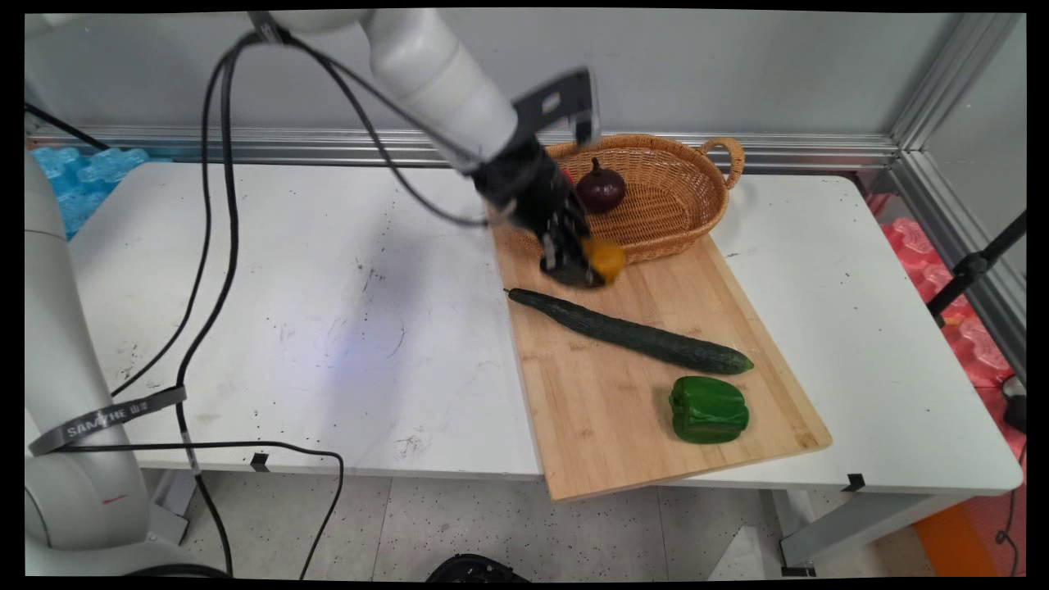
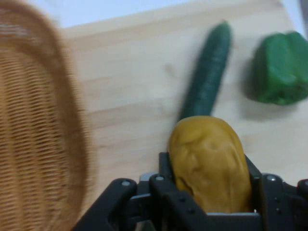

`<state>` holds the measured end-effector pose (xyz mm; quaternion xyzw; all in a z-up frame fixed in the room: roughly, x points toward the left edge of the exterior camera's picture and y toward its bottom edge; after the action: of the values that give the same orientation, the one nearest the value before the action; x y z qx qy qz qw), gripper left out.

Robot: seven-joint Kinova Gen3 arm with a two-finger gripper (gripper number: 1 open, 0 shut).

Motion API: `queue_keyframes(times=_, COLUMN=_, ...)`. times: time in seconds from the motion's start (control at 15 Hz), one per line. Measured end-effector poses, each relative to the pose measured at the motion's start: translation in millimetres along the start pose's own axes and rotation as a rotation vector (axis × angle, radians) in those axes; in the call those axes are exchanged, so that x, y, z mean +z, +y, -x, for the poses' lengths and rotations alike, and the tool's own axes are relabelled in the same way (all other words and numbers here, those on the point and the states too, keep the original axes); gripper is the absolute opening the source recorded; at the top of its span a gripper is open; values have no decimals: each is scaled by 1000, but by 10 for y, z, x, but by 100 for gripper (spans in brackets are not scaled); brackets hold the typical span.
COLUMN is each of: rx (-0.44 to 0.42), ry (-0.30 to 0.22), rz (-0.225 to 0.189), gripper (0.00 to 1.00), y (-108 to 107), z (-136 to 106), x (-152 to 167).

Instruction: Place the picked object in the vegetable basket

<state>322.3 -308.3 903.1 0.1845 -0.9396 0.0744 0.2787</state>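
Above the far end of the pale wooden cutting board (image 1: 656, 369), in the main view, the black two-finger gripper (image 1: 592, 264) points down and toward the right with a yellow-orange, lumpy, potato-shaped vegetable (image 1: 607, 257) clamped between its jaws, just beside the near rim of the oval woven wicker basket (image 1: 684, 209). A dark purple round onion (image 1: 601, 188) sits inside that basket. The white arm slants in from the upper left, black cables hanging from it. Nearer the camera, a long dark green cucumber (image 1: 631, 332) lies slantwise across the board, and a blocky green bell pepper (image 1: 708, 409) rests in front of it, near the board's near right corner. From the hand view, the gripper (image 2: 209, 192) is closed on the yellow vegetable (image 2: 209, 161), whose long axis runs outward along the fingers; the basket's wall (image 2: 38, 139) fills the left, while the cucumber (image 2: 207, 79) and pepper (image 2: 281, 67) lie ahead on the bare board (image 2: 130, 82).
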Motion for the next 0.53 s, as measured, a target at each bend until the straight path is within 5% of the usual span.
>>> queue_keyframes(times=0.53, rx=-280, ry=65, rz=-214, gripper=0, y=-762, z=-128, x=-205)
